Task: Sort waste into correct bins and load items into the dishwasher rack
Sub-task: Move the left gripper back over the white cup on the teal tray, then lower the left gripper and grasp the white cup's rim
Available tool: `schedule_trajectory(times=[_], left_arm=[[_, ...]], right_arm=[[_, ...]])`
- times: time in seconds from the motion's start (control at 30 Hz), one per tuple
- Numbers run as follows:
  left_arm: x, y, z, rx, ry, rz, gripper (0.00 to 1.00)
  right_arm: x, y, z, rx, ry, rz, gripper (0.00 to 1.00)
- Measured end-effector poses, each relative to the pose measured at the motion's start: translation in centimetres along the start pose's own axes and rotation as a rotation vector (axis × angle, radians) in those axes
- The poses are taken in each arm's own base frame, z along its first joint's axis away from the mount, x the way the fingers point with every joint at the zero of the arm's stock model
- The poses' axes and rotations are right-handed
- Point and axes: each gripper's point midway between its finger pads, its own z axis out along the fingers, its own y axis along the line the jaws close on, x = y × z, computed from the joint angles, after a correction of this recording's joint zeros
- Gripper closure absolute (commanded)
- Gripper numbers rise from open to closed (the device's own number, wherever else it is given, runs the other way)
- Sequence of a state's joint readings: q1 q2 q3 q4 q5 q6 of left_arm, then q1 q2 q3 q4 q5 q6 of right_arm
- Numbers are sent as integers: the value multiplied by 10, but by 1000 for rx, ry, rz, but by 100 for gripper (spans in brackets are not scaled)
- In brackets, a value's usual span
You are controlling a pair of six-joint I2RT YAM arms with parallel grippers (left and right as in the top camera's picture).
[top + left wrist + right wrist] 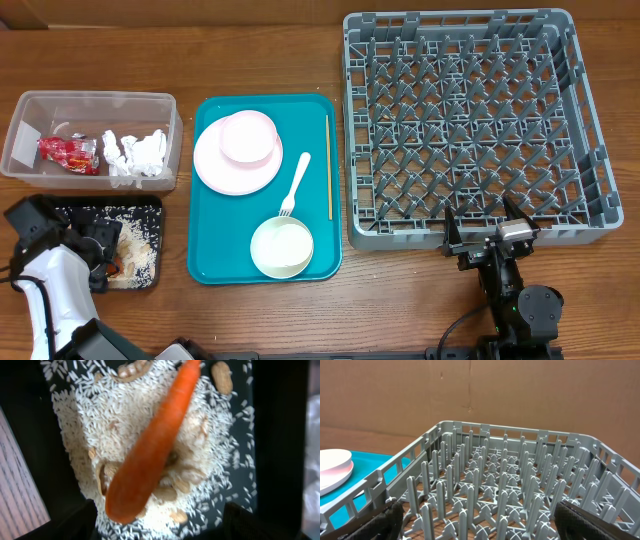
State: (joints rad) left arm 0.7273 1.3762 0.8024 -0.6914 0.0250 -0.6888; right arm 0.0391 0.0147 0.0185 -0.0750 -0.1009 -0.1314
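An orange carrot (150,455) lies on a heap of white rice (115,425) with peanuts in the black tray (152,205). My left gripper (160,525) hovers just over it, open, with both dark fingertips (75,522) clear of the carrot. The clear tub (20,165) holds a red wrapper (68,152) and crumpled tissue (135,155). A white plate (215,165) carrying a small bowl (248,137), a fork (295,183), a chopstick (328,165) and another bowl (281,247) rest on the teal tray (215,255). My right gripper (483,222) stands open at the grey rack's (585,130) front edge, holding nothing.
In the right wrist view the rack's upright pegs (510,485) fill the space ahead and the plate's edge (332,467) shows at far left. Bare wooden table (400,300) runs along the front. A cardboard wall (520,390) stands behind the rack.
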Motion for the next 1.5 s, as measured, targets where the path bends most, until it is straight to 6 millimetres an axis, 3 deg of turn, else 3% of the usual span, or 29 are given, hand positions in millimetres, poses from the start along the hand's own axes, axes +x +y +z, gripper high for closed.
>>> schedule_trajectory(times=[0.13, 0.23, 0.33, 0.47, 0.6, 0.87, 1.1, 1.37, 1.5], left_arm=[[-3, -19, -22, 57, 44, 44, 35], [-7, -41, -48, 129, 69, 101, 36], [-6, -67, -75, 224, 85, 183, 44], [23, -96, -109, 356, 143, 352, 45], [70, -111, -128, 416, 222, 523, 47], [176, -128, -141, 405, 327, 907, 46], [249, -126, -147, 356, 304, 1139, 42], [295, -128, -128, 295, 304, 1244, 39], [304, -126, -110, 234, 333, 1250, 51]], right_arm=[[0, 0, 0, 0, 1, 0, 0], [0, 0, 0, 0, 0, 0, 0], [0, 0, 0, 0, 0, 0, 0], [0, 0, 0, 0, 0, 0, 0], [0, 0, 0, 0, 0, 0, 0], [0, 0, 0, 0, 0, 0, 0], [0, 0, 0, 0, 0, 0, 0], [0, 0, 0, 0, 0, 0, 0], [0, 0, 0, 0, 0, 0, 0]])
